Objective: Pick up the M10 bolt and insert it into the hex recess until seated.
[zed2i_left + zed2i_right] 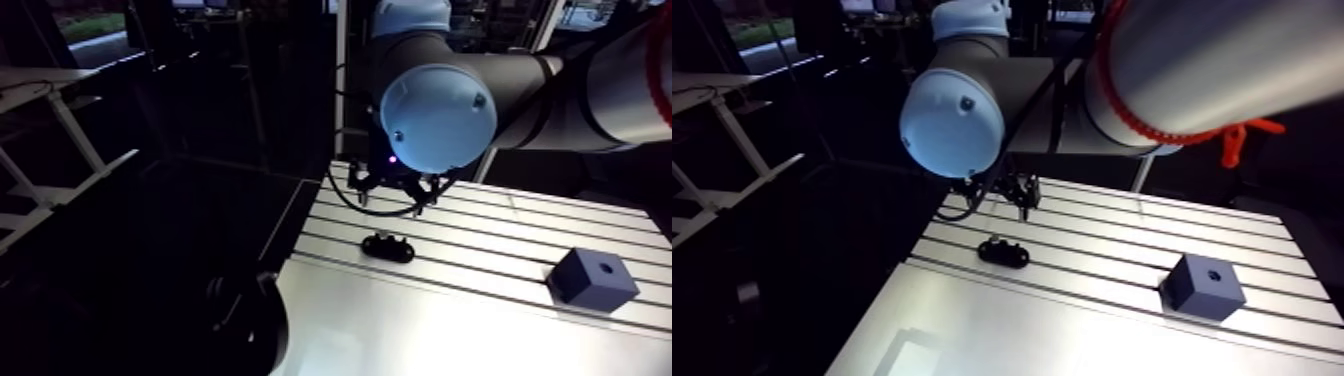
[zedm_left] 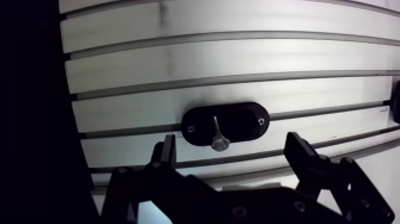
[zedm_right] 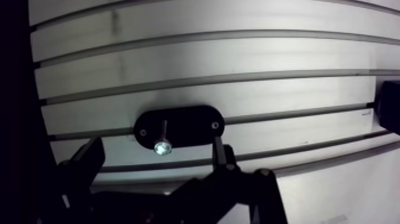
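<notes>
My gripper is released, its two fingers spread wide with nothing between them but the view down to the table; I grasp nothing; in the arm view I hang above the slotted aluminium surface, clear of everything on it and touching none of it; the M10 bolt stands in a black oval holder that lies flat on the table across one of the slots, with a small screw near each rounded end; the bolt rises from the holder's middle, its thin shank going down into the black and its bright hex head uppermost, towards me; in the wrist view the holder sits below and just ahead of my fingertips, and the bolt falls within the gap between them, nearer one finger than the other; the dark blue block rests on the table well apart from the holder, off to one side of it, with a small hole in its top face; I cannot tell from here whether that hole is hex-shaped; in the wrist view only a dark edge of the block shows, far out beside one finger; the bolt is not in the block.
</notes>
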Available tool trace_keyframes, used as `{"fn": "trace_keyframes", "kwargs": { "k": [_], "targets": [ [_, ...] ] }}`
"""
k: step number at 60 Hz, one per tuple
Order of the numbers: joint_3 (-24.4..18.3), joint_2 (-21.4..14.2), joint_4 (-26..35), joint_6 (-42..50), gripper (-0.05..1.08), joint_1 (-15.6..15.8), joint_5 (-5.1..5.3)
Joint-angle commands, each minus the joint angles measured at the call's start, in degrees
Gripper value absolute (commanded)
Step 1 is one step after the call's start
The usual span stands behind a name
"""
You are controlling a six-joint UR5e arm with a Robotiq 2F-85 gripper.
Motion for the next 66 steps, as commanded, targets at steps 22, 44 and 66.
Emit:
{"fn": "trace_keyframes", "kwargs": {
  "k": [22, 44, 66],
  "targets": [
    [1.8, 1.2, -2.4, 0.0, 0.17, 0.7, 0.17],
    [2.1, 2.7, -3.6, -0.1, 0.3, 0.6, 0.17],
    [2.1, 3.3, -4.0, -0.3, 0.35, 0.6, 0.26]
  ]
}}
